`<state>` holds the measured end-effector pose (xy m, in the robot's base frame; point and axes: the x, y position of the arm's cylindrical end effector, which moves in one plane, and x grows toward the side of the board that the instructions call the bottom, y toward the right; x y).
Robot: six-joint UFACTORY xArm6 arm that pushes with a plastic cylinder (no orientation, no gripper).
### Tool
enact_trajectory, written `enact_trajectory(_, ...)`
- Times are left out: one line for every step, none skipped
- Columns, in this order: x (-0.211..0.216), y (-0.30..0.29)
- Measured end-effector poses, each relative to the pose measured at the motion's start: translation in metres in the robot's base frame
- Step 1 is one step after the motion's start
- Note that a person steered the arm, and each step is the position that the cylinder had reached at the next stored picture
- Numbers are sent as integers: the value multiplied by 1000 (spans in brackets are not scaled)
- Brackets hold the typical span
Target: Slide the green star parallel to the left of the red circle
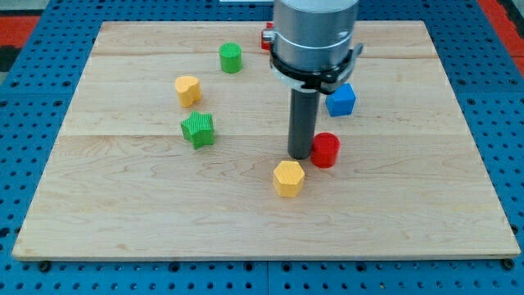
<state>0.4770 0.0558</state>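
The green star (198, 129) lies left of the board's middle. The red circle (326, 150) stands right of the middle, well to the star's right and slightly lower. My tip (300, 155) rests on the board right at the red circle's left side, touching or nearly touching it. The green star is far to the tip's left.
A yellow hexagon (289, 178) sits just below the tip. A blue cube (341, 99) is above the red circle. A yellow heart-like block (188, 90) and a green cylinder (231, 58) lie above the star. A red block (266, 38) peeks from behind the arm. The wooden board (123, 221) ends at blue pegboard.
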Motion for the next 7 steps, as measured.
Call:
enact_trajectory(0, 22)
enact_trajectory(0, 19)
enact_trajectory(-6, -8)
enact_trajectory(-36, -43)
enact_trajectory(-63, -84)
enact_trajectory(-80, -99)
enact_trajectory(-80, -133)
